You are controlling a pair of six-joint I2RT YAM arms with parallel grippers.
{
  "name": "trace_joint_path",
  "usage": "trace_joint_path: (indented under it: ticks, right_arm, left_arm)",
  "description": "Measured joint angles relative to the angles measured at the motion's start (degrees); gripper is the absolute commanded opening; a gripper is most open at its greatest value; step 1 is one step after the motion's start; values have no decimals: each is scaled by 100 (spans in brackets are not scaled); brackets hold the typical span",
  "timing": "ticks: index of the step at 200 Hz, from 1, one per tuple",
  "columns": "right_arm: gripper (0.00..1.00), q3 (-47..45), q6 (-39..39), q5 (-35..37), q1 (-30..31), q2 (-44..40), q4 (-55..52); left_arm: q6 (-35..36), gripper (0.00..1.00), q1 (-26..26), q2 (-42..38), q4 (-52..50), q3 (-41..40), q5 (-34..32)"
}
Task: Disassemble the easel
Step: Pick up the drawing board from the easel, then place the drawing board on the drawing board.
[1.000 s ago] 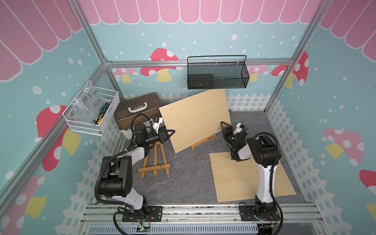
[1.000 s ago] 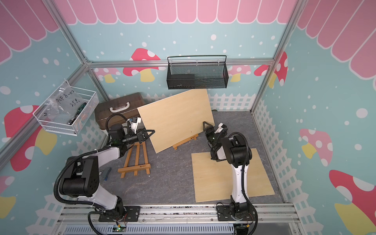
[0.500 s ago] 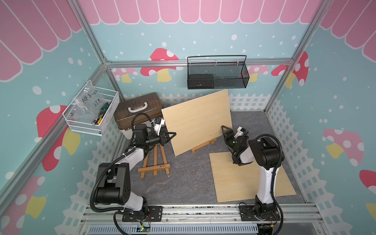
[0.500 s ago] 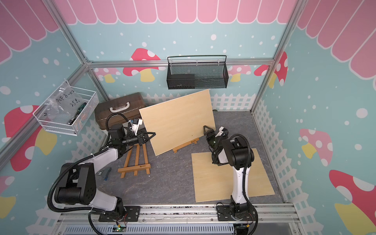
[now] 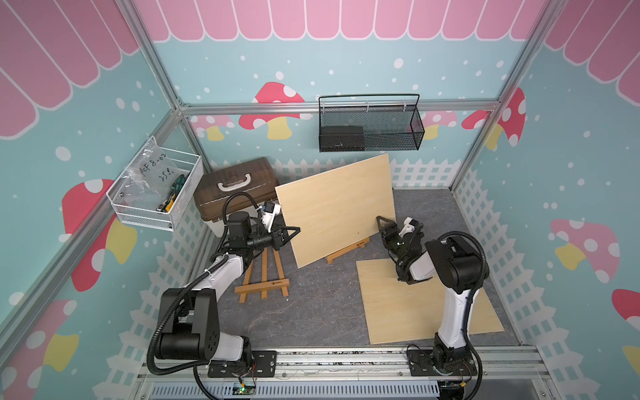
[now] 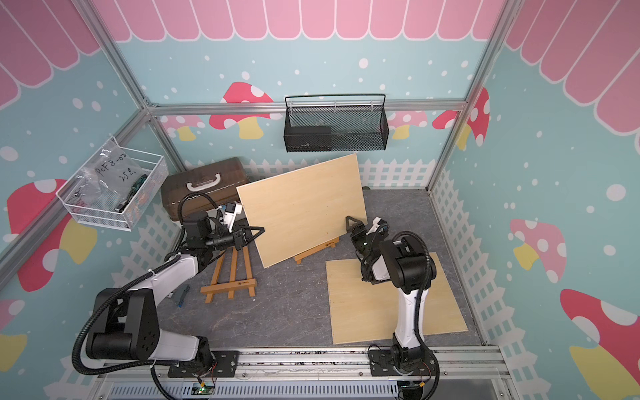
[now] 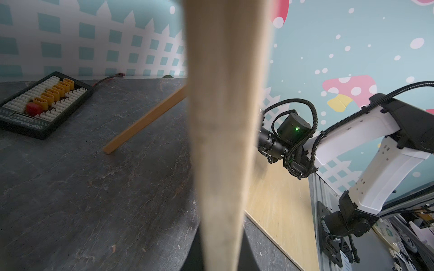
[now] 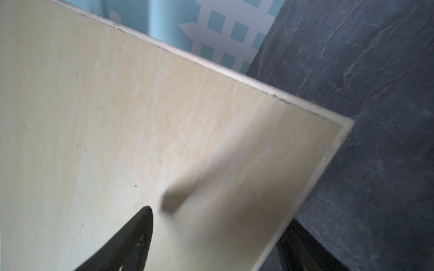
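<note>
Plywood board (image 5: pixel 337 207) is standing tilted, one edge clenched in the left gripper (image 5: pixel 296 230). The right gripper (image 5: pixel 381 221) is straddling the opposite edge, jaws released; we are seeing its rear finger (image 8: pixel 296 248) only in the right wrist view. The easel (image 5: pixel 264 277) is sitting beneath the left gripper.

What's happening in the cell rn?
Both arms are on the tilted wooden board at the small easel. The left gripper is shut on its left edge; the right gripper is open, jaws straddling the lower right edge. A second board lies flat by the right arm; another easel sits under the left arm.
</note>
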Motion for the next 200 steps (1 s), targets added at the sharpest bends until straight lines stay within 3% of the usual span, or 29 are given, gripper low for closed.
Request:
trace_joint_path:
  ticks: [91,200]
  right_arm:
    - [82,-81,-2,46,20,-219,-48]
    - [82,-1180,-15,251,48,-1521,-157]
  left_arm:
    - [46,0,-105,-389,-140,-105,-160]
    - [42,0,-402,-1329,-844,-232,-267]
